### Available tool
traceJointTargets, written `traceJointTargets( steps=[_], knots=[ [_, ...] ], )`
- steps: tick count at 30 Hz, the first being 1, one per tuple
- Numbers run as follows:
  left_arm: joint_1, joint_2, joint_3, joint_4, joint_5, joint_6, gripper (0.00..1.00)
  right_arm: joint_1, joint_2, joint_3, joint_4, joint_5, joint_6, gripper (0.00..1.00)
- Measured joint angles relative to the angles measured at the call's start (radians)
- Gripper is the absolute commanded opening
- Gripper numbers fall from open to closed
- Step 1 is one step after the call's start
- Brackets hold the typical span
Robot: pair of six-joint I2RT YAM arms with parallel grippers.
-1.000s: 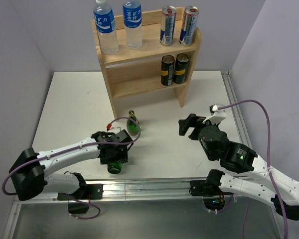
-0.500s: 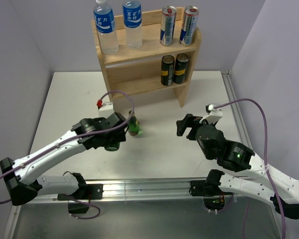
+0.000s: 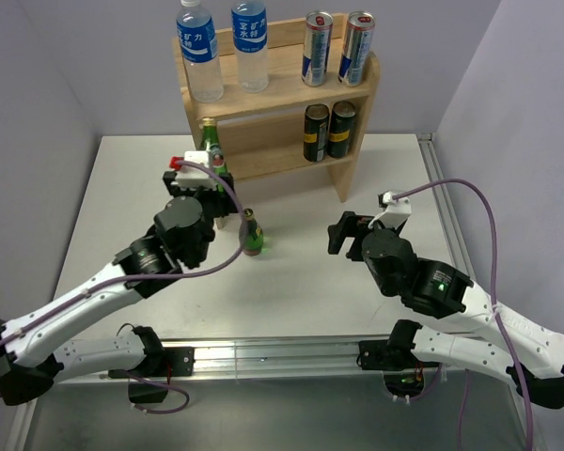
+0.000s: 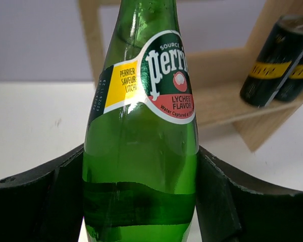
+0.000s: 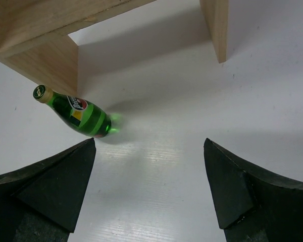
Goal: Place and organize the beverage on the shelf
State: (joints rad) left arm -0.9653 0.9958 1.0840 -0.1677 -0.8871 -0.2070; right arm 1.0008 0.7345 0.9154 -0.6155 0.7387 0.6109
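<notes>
My left gripper (image 3: 211, 175) is shut on a green Perrier bottle (image 3: 210, 143) and holds it upright, off the table, just in front of the left half of the shelf's lower board. In the left wrist view the bottle (image 4: 141, 151) fills the gap between both pads. A second green bottle (image 3: 252, 235) stands on the table between the arms; it also shows in the right wrist view (image 5: 78, 115). The light-wood shelf (image 3: 282, 80) stands at the back. My right gripper (image 3: 342, 234) is open and empty, well above the table to the right of the standing bottle; its jaws are wide apart in the right wrist view (image 5: 149, 176).
Two water bottles (image 3: 199, 52) and two tall cans (image 3: 317, 47) stand on the shelf's top board. Two dark cans (image 3: 328, 131) stand at the right of the lower board, also seen from the left wrist (image 4: 272, 63). Grey walls close in on both sides.
My left arm has lifted the green bottle from low near the table's front edge up and back to the shelf's lower tier. My right gripper has drifted slightly left.
</notes>
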Motion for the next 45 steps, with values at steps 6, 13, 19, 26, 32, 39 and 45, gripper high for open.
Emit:
traceJointTargets(
  steps=[6, 13, 19, 26, 32, 39, 45],
  knots=[
    [-0.003, 0.162, -0.063, 0.472, 0.011, 0.300, 0.00, 0.000, 0.006, 0.003, -0.008, 0.001, 0.000, 0.94],
    [-0.003, 0.367, -0.069, 0.840, 0.018, 0.488, 0.00, 0.000, 0.022, 0.035, -0.036, 0.010, 0.000, 0.94],
    [-0.003, 0.434, -0.101, 1.025, 0.012, 0.532, 0.00, 0.000, 0.022, 0.044, -0.063, 0.025, 0.001, 0.94],
    [-0.003, 0.463, -0.173, 1.178, -0.007, 0.544, 0.00, 0.000, 0.029, 0.044, -0.076, 0.028, 0.001, 0.94],
    [0.008, 0.517, -0.218, 1.245, -0.010, 0.543, 0.00, 0.000, 0.066, 0.044, -0.076, 0.027, -0.007, 0.94],
    [0.076, 0.566, -0.245, 1.270, -0.002, 0.502, 0.00, 0.000, 0.077, 0.044, -0.076, 0.027, -0.010, 0.94],
    [0.139, 0.608, -0.244, 1.287, 0.012, 0.473, 0.00, 0.000, 0.073, 0.043, -0.076, 0.027, -0.002, 0.94]
  ],
)
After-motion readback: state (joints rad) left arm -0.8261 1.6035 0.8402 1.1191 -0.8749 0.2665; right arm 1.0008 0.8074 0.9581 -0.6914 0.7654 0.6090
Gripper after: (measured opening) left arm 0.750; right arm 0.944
